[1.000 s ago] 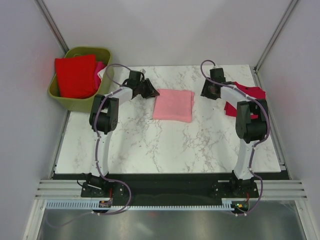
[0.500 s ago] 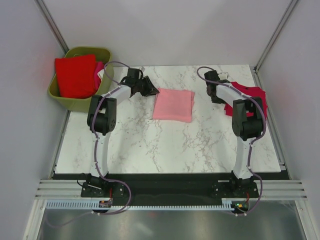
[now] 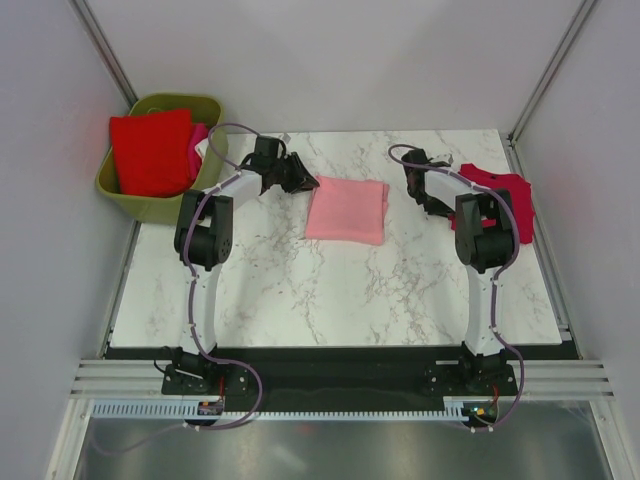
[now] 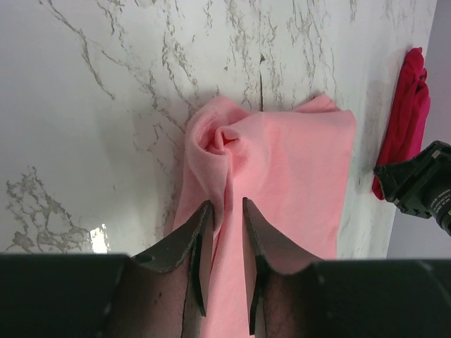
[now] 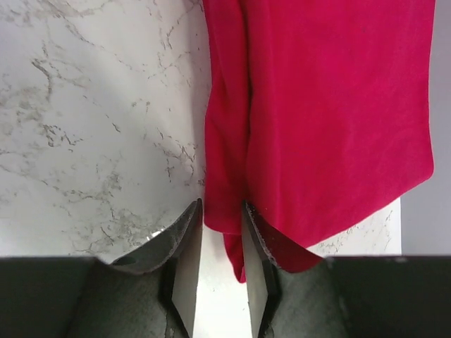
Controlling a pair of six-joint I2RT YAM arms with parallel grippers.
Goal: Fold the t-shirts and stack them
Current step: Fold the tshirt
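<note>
Top external: light pink t-shirt [image 3: 347, 210] lies folded mid-table [image 3: 330, 290], dark crimson t-shirt [image 3: 500, 190] crumpled at the far right edge. More shirts, bright red one [image 3: 150, 150] on top, sit in the green basket [image 3: 215, 105] far left.

Left gripper [image 4: 225, 204]: narrow, part open around a ridge of the pink shirt at its left edge. Cloth is puckered into a swirl just ahead of the tips.

Right gripper [image 5: 222, 204]: pinching the rolled left edge of the crimson shirt; cloth fills the gap at the tips.

Risks as I see them:
- Left pull could drag only the top layer, so the pink fold opens up.
- Right grip looks like 1 thin roll of hem. It may slip on lift, or raise 1 layer with the rest trailing.
- Crimson shirt seems to overhang the table's right side, so a slip or outward tug could drop it off.
- Both arms reach inward, and moving crimson onto pink risks the wrists crowding each other.
</note>
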